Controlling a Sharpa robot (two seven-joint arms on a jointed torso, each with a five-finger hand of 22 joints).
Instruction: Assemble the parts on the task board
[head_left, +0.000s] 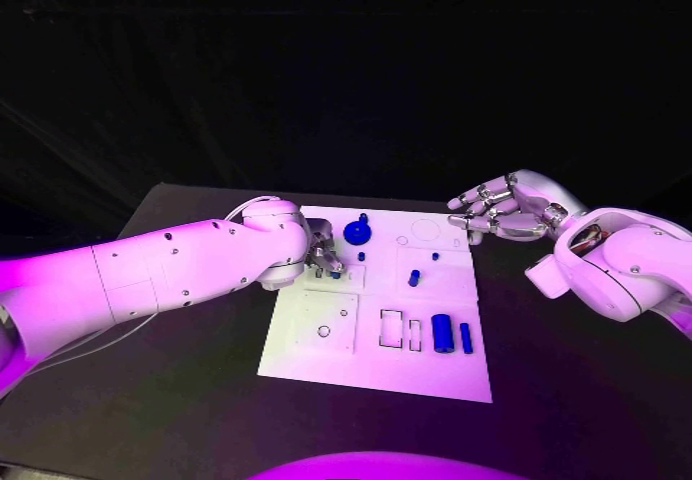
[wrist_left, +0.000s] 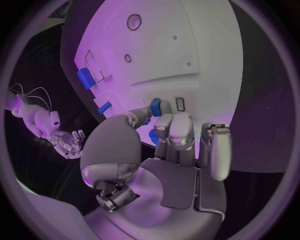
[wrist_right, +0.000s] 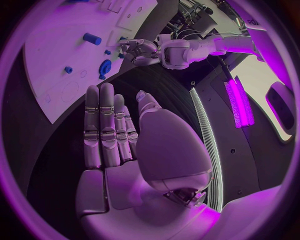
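low and left in the head view, left hand (head_left: 320, 252) pinches a small blue piece (wrist_left: 155, 106) over the white board (head_left: 378, 350), where it could slip or jam, while right hand (head_left: 498, 212) hangs released.

Left hand (head_left: 323, 256) curled low, right hand (head_left: 498, 212) raised (fingers apart, empty).

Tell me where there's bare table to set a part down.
Free: black table between the task board and the near edge, and to the board's right below the right hand. Crowded: the board's far left, where the left hand works.
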